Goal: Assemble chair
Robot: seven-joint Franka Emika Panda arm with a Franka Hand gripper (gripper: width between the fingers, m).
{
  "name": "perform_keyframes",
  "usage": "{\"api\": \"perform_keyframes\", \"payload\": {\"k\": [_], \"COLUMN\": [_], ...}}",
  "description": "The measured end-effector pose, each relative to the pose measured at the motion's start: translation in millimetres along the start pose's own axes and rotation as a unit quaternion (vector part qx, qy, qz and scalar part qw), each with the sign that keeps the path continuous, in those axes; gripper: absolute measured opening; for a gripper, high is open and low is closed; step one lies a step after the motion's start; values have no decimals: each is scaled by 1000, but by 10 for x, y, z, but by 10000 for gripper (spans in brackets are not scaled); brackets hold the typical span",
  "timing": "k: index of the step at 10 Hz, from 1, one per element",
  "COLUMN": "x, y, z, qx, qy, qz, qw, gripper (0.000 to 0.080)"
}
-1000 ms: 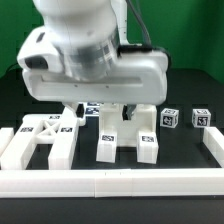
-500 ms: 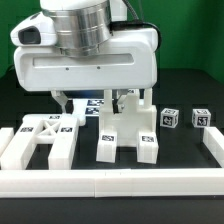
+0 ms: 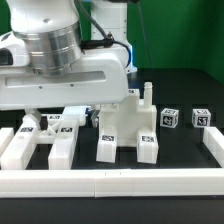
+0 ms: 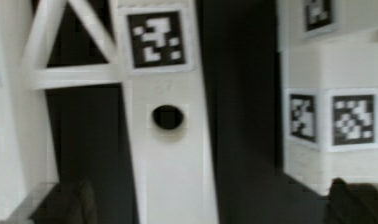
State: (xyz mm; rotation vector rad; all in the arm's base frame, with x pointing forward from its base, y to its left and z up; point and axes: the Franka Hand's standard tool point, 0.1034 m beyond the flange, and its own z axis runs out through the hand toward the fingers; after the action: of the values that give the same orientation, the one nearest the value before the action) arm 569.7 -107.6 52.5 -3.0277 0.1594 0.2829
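Note:
The chair's flat frame (image 3: 45,140) lies at the exterior view's left, with tags on top. The blocky seat (image 3: 127,125) stands in the middle. Two small cubes (image 3: 170,117) (image 3: 202,116) sit to its right. The arm's white hand (image 3: 65,75) hangs low over the frame and its fingers show below it. In the wrist view my gripper (image 4: 212,205) is open. Its dark fingertips (image 4: 70,205) stand on either side of a frame bar (image 4: 168,150) that has a round hole. The seat (image 4: 337,120) shows beside it.
A long low white border rail (image 3: 110,182) runs along the front, with a raised end at the exterior view's right (image 3: 212,145). Part of the marker board (image 3: 93,113) shows behind the seat. The black tabletop (image 3: 180,140) lies in front of the cubes.
The hand has moved toward the exterior view's left and lower, from above the seat to above the flat frame. The parts have not moved.

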Motion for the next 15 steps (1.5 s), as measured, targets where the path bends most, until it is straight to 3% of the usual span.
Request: {"api": "perform_keyframes", "payload": {"k": [4,5,8,10,11,13,15], "x": [82,258,452,444,445,406,400], "y": [18,132,178,178,159,33,14], "z": [-25,-130,-168,-156,-133,55,140], "qx": [-8,-20,-20,-20,-21,-27,-28], "qy": [27,73,75,74,75,72,66], "qz": [-1,-16,-21,-21,-16,-17,-19], "qw": [1000,997,997,997,997,997,997], "gripper": [649,649,649,649,649,649,649]}}
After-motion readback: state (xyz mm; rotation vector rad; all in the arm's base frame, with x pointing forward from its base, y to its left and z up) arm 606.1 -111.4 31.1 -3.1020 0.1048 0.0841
